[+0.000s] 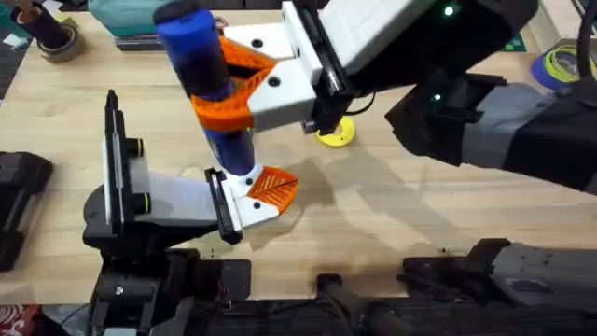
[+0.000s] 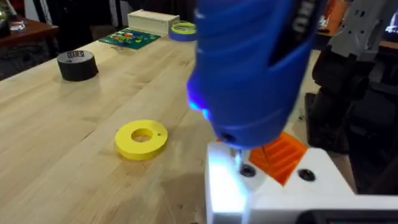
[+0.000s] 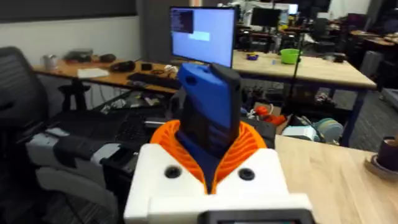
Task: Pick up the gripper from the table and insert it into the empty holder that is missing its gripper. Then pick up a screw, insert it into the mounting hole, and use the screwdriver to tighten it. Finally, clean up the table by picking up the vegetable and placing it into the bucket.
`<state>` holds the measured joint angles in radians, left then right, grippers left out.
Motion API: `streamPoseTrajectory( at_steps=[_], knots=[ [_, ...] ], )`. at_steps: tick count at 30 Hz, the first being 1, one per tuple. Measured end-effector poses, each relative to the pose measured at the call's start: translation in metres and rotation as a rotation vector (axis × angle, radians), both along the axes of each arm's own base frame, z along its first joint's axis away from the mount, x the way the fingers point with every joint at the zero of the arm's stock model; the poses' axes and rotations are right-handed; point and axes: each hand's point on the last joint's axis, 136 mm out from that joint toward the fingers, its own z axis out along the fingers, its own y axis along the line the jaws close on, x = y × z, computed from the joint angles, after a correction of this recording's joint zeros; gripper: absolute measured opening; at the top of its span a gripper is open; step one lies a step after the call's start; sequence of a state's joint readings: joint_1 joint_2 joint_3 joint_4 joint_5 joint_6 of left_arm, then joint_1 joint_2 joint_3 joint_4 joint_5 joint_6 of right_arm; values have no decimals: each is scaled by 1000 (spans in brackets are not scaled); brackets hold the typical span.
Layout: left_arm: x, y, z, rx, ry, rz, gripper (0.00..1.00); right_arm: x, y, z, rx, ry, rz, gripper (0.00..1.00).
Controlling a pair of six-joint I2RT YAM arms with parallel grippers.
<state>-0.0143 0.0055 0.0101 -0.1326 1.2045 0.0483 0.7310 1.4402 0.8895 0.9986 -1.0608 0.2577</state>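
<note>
The right gripper (image 1: pixel 244 82) was clamped on the blue screwdriver (image 1: pixel 207 79), its 2 orange ribbed pads (image 1: pixel 224 110) pressed against the barrel, which stood nearly upright over the middle of the wooden table (image 1: pixel 420 215). In the right wrist view the screwdriver (image 3: pixel 208 115) sat wedged between the orange pads (image 3: pixel 249 146) with the white finger bases below them.

The screwdriver's lower end came down onto the left gripper (image 1: pixel 252 198), which lay low over the table near the front edge. There the small orange wedge-shaped fingertip (image 1: pixel 275 187) sat on the white holder (image 1: pixel 244 207). In the left wrist view the thin silver tip (image 2: pixel 239 158) met the white holder (image 2: pixel 298 186) at a mounting hole, just beside the orange fingertip (image 2: pixel 283 155), and a blue light glowed at the screwdriver's nose (image 2: pixel 249 68). Whether the left gripper's fingers were spread or pressed together could not be told.

A flat yellow disc (image 1: pixel 337 132) with a hole lay on the table beyond the screwdriver, apart from both grippers. A black tape roll (image 2: pixel 78 64) rested farther off toward the table's far edge.
</note>
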Motion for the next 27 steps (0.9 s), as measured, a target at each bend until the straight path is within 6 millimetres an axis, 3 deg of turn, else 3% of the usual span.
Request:
streamPoseTrajectory(
  at_steps=[2, 6, 11, 19, 23, 27],
  knots=[
    [0, 0, 0, 0, 0, 0, 7, 5, 1, 2, -8, 20, -15, 23],
    [0, 0, 0, 0, 0, 0, 7, 38, 2, 27, -104, 124, -85, 23],
    [0, 0, 0, 0, 0, 0, 7, 73, -12, 39, -290, 215, -239, 23],
    [0, 0, 0, 0, 0, 0, 7, 103, -53, 56, -524, 12, -591, 22],
    [0, 0, 0, 0, -1, 0, 7, 112, -79, 47, -654, -131, -710, 22],
    [0, 0, 0, 0, -1, 0, 7, 113, -106, 13, -861, -254, -743, 22]
  ],
)
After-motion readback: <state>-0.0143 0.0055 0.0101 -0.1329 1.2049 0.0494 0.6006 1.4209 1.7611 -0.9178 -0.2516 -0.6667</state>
